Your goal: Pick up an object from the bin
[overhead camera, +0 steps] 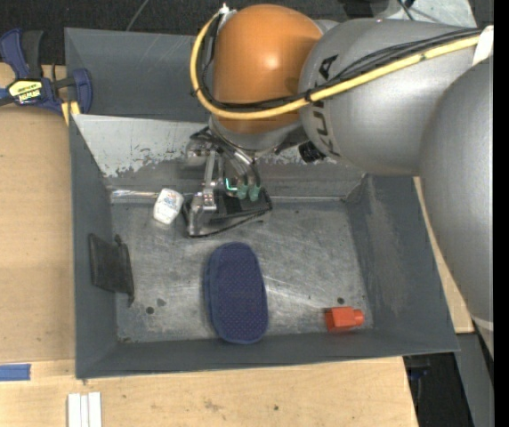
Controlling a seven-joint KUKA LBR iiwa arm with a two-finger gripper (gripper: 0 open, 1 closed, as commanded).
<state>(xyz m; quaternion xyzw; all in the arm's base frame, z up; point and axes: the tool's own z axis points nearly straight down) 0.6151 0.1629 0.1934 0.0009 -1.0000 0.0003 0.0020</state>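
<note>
My gripper hangs low over the back middle of the bin floor, under the orange dome. A dark thing with green bits lies right against its right side; whether it is gripped I cannot tell. A small white bottle lies just left of the gripper, apart from it. In front of the gripper, a blue oval mesh pad lies flat on the floor.
A black flat piece rests against the left wall. A small orange-red block sits near the front right corner. The arm and its dome cover the back right of the bin.
</note>
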